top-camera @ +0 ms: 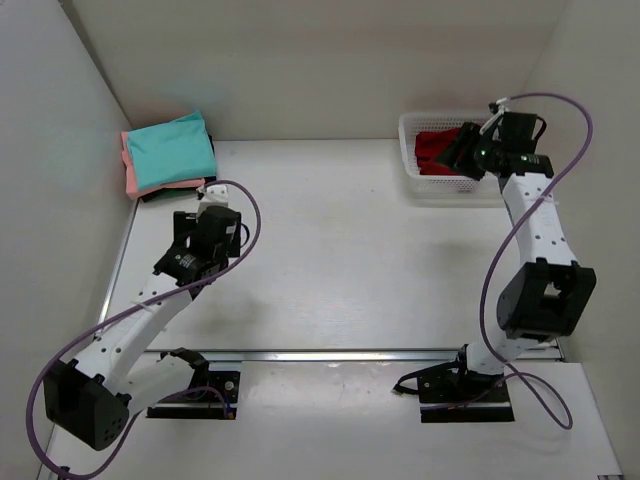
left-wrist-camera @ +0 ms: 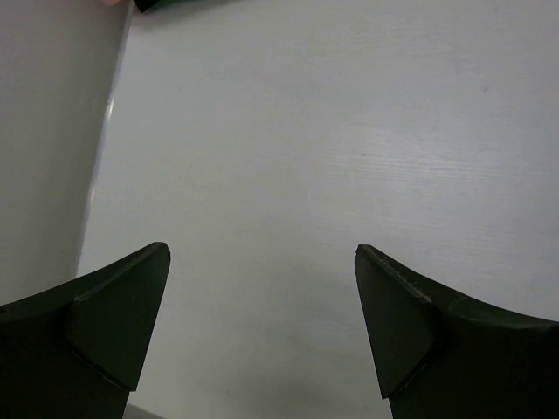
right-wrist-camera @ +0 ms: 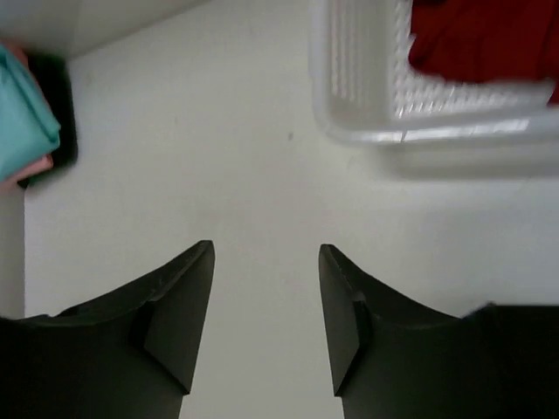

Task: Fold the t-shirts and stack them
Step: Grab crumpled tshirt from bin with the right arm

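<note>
Folded t-shirts are stacked at the far left: a teal t-shirt (top-camera: pixel 170 150) on top, a salmon-pink t-shirt (top-camera: pixel 131 176) under it and a dark t-shirt (top-camera: pixel 163 194) at the bottom. The stack also shows in the right wrist view, teal t-shirt (right-wrist-camera: pixel 22 113) uppermost. A dark red t-shirt (top-camera: pixel 434 150) lies crumpled in the white mesh basket (top-camera: pixel 430 186) at the far right. My right gripper (top-camera: pixel 462 150) hovers over the basket's near side, open and empty (right-wrist-camera: pixel 266 249). My left gripper (top-camera: pixel 205 225) is open and empty (left-wrist-camera: pixel 262 253) above bare table just in front of the stack.
White walls close in the table at the back and on both sides. The basket (right-wrist-camera: pixel 367 87) with the red shirt (right-wrist-camera: pixel 480 39) stands against the far right corner. A metal rail runs along the table's near edge by the arm bases.
</note>
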